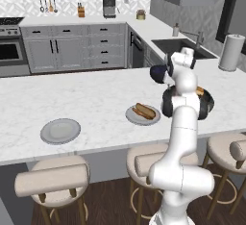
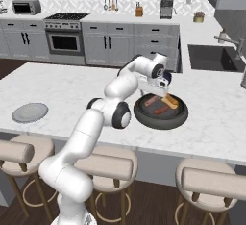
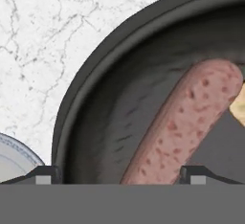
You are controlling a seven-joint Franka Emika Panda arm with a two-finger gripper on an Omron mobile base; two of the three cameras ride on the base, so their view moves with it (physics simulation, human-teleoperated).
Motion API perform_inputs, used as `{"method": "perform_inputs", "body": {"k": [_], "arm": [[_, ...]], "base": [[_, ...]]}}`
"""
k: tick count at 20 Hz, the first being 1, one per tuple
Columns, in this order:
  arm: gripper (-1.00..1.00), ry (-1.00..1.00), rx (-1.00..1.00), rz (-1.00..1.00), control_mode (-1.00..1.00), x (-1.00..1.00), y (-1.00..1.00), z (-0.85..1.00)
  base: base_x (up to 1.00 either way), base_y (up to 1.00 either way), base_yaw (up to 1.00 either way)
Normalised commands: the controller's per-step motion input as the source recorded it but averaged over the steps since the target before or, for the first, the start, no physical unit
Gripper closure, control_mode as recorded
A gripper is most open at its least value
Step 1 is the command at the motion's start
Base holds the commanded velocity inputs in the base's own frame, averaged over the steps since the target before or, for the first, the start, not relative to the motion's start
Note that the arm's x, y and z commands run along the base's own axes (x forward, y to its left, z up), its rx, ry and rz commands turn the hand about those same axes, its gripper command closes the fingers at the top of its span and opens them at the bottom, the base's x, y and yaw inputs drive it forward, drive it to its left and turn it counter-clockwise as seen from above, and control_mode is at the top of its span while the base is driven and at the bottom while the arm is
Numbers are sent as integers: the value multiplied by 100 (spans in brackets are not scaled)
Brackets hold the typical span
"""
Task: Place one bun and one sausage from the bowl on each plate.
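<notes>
White arm, dark joints

The arm (image 2: 91, 132) is built of glossy white, rounded segments like fat tubes, joined by dark grey to black round joint caps; one large dark disc shows at the elbow in the right base view. The hand end carries a dark housing with a small bluish spot. The gripper (image 3: 119, 173) has two small dark finger tips (image 3: 45, 174), each with a pale grey square pad face.
</notes>
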Motion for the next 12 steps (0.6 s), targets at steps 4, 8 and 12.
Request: {"method": "perform_inputs", "body": {"k": [4,8,12], "arm": [[-100,-1,-1,-20,-100,-15,-29,-51],[-100,0,-2,-16,-100,-49,-10,-66],[-100,0,-2,-11,-100,-56,-6,-46]], "base": [[0,0,0],[0,0,0],[0,0,0]]}}
